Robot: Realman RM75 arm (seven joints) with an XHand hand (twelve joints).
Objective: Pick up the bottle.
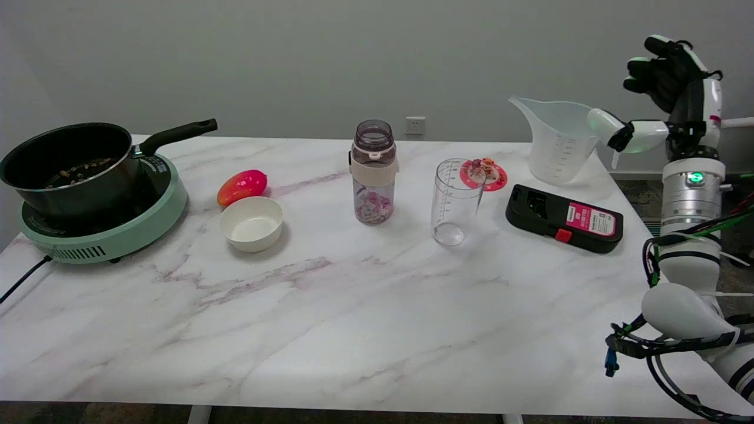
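The bottle (pixel 373 172) stands upright near the middle of the marble table (pixel 353 318). It is clear with a beige band, its top is open, and pinkish bits lie at its bottom. My right hand (pixel 668 97) is raised in the air at the far right, beyond the table's right edge and well away from the bottle. Its fingers are apart and hold nothing. One white fingertip (pixel 602 123) overlaps the large jug in the picture.
A clear measuring cup (pixel 453 201) stands just right of the bottle. Further right lie a black device (pixel 564 218), a pink coaster (pixel 484 174) and a large clear jug (pixel 556 141). To the left sit a white bowl (pixel 251 224), a red fruit (pixel 242 186) and a pan (pixel 70 168) on a green cooker (pixel 112 232).
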